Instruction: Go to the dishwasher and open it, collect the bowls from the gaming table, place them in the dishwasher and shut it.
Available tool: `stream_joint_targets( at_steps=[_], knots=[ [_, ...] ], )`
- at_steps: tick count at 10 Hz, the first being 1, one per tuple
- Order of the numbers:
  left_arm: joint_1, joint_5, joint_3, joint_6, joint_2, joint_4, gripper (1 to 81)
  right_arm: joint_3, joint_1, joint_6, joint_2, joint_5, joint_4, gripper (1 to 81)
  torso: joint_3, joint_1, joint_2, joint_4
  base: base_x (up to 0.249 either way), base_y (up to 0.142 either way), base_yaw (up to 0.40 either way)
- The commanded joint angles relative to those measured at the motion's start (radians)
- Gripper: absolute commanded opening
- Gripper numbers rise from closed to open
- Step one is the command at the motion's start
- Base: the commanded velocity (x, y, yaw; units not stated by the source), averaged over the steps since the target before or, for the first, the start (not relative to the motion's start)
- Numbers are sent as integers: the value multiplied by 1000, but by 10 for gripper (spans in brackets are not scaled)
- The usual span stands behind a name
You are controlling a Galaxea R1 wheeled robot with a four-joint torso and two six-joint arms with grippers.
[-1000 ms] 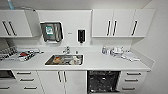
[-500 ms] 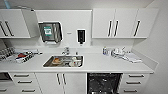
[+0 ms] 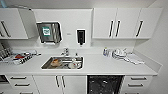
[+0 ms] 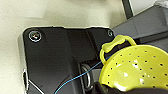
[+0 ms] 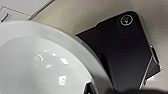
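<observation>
Yellow plastic up close in the left wrist view: a perforated, strainer-like bowl [image 4: 136, 68] with a loop handle, sitting right against the wrist's dark plate; a thin blue cable [image 4: 82, 75] crossed in front. Could not tell whether the left gripper was open or closed, or whether it actually held that bowl.

White glazed surface in the right wrist view: a large white bowl [image 5: 37, 65], glossy, with light spots on its inside, close against the right wrist. Could not make out the right gripper's state either. Pale floor behind both.

Further out, in the head view: dishwasher [image 3: 104, 84] under the counter, just right of the sink cabinet, seen as a dark open cavity with racks faintly visible inside. White double doors [image 3: 60, 83] to its left, drawers [image 3: 136, 82] to its right.

Above that, white countertop [image 3: 100, 66] running the full width. Steel sink [image 3: 63, 62] set into it, holding several dishes, one orange. Tap [image 3: 65, 51] behind the sink. Dish rack [image 3: 16, 58] with items at the left end. Small bottle [image 3: 105, 52] and a pile of white crockery [image 3: 119, 53] toward the right end, near each other.

Farthest, on the wall: steel paper-towel dispenser [image 3: 49, 32], black soap dispenser [image 3: 80, 37], and white upper cabinets [image 3: 125, 23] with dark bar handles.
</observation>
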Motion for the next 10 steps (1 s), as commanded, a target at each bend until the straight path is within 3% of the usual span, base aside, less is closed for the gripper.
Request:
stream_joint_targets(
  at_steps=[1,10],
  knots=[
    [-49,17,7,0,-26,0,10,14,52,0,-23,-8,-16,10,0,0,0,0,108,0,0],
    [-50,17,7,-1,-26,8,10,12,58,-1,-19,-9,-16,10,0,0,0,0,108,0,0]
  ],
)
